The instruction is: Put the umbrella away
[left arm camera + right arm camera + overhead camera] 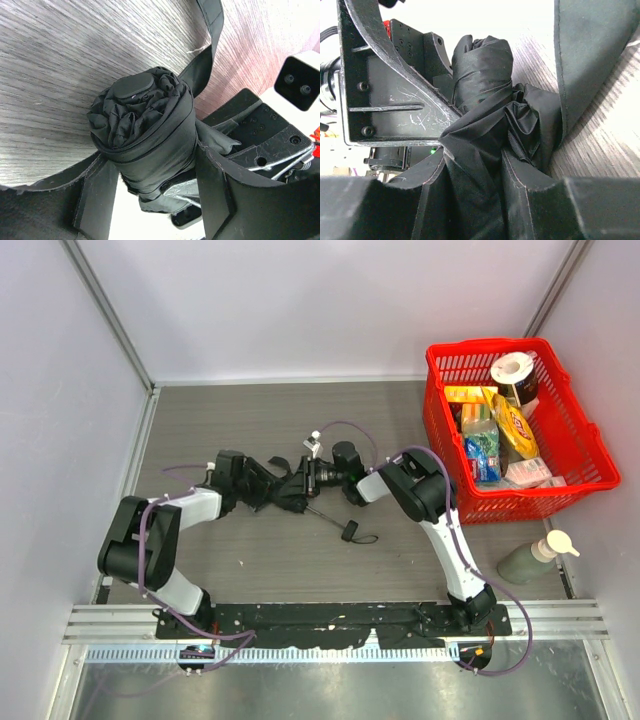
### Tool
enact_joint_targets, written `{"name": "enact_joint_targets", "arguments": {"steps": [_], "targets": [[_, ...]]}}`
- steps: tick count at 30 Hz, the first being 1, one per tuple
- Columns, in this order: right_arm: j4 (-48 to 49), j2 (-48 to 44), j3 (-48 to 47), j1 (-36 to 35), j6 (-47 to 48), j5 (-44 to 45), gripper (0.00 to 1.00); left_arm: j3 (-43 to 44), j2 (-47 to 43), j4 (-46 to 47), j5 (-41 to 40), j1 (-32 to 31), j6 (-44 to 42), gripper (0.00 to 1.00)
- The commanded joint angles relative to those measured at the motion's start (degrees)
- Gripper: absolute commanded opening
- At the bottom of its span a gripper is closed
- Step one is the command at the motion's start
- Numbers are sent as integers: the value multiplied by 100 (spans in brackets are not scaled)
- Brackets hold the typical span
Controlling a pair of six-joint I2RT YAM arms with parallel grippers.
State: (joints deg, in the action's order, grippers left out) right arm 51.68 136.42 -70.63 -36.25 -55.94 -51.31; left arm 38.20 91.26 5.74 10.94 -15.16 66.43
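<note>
The black umbrella (285, 490) lies folded at the middle of the table between my two grippers. Its thin shaft runs toward the front to the small handle (350, 532) with its strap loop. The left wrist view shows the rolled canopy (145, 125) end-on, with my left gripper (152, 160) pressed against both its sides; a loose strap (207, 55) hangs off it. My left gripper (262, 485) comes in from the left and my right gripper (318, 480) from the right. The right gripper (475, 165) is shut on bunched canopy fabric (485, 70).
A red basket (575, 440) full of groceries stands at the back right. A green pump bottle (530, 558) stands upright near the right front. White walls enclose the table on three sides.
</note>
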Motion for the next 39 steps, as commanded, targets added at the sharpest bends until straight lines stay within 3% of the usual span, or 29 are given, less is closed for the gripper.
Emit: {"name": "enact_joint_targets", "arguments": {"steps": [1, 3, 5, 6, 11, 13, 14, 18, 23, 29, 39], "targets": [[-1255, 473, 243, -137, 189, -292, 1, -348, 647, -724, -892, -93, -157, 56], [-1467, 421, 199, -145, 312, -327, 1, -348, 743, -610, -901, -93, -183, 46], [-1878, 324, 111, -137, 522, -292, 1, -313, 814, -609, -848, -84, -192, 21], [-1994, 219, 94, -137, 732, -257, 4, -321, 831, -609, -848, -84, -175, 14], [-3101, -343, 58, -137, 1489, 339, 30, -392, 805, -898, -848, -75, -122, 1], [-3504, -632, 58, -137, 1786, 674, 39, -453, 770, -899, -769, -75, -96, 0], [-3672, -721, 6, -145, 1919, 936, 51, -471, 770, -916, -725, -75, -87, 0], [-4473, -1363, -12, -189, 2772, 1727, 65, -541, 744, -908, -523, -75, -60, 0], [-4649, -2434, 208, -584, 4052, 3073, 65, -594, 665, -1127, -470, -75, -113, 0], [-4720, -2910, 173, -1357, 5312, 4629, 69, -717, 577, -1268, -426, -75, -157, 0], [-4940, -2182, -407, -2430, 6850, 6833, 75, -515, 691, -1874, -487, -75, -140, 0]]}}
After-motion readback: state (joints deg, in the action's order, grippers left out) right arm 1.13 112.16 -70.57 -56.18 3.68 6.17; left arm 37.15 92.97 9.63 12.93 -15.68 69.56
